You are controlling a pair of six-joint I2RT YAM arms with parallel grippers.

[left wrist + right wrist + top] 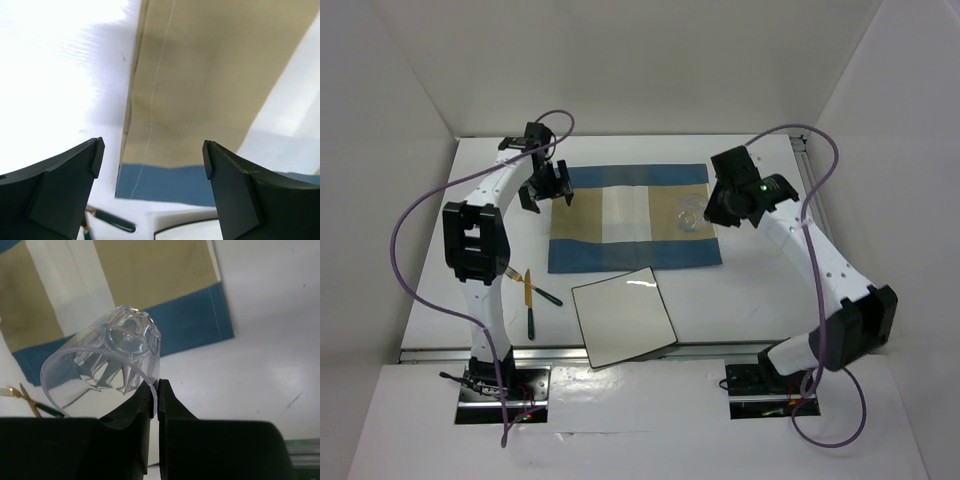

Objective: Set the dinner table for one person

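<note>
The white dinner table (760,290) carries a blue-and-tan striped placemat (630,215). A square white black-rimmed plate (623,316) lies in front of it. A fork and a knife (532,298) lie at the front left. My right gripper (158,385) is shut on the rim of a clear cut glass (107,357) and holds it above the placemat's right end (692,213). My left gripper (152,150) is open and empty above the placemat's left edge (131,90). The plate's corner (195,227) and a dark utensil handle (112,221) show below it.
White walls stand close around the table on three sides. A metal rail (720,350) runs along the near edge, by the arm bases. Purple cables loop from both arms.
</note>
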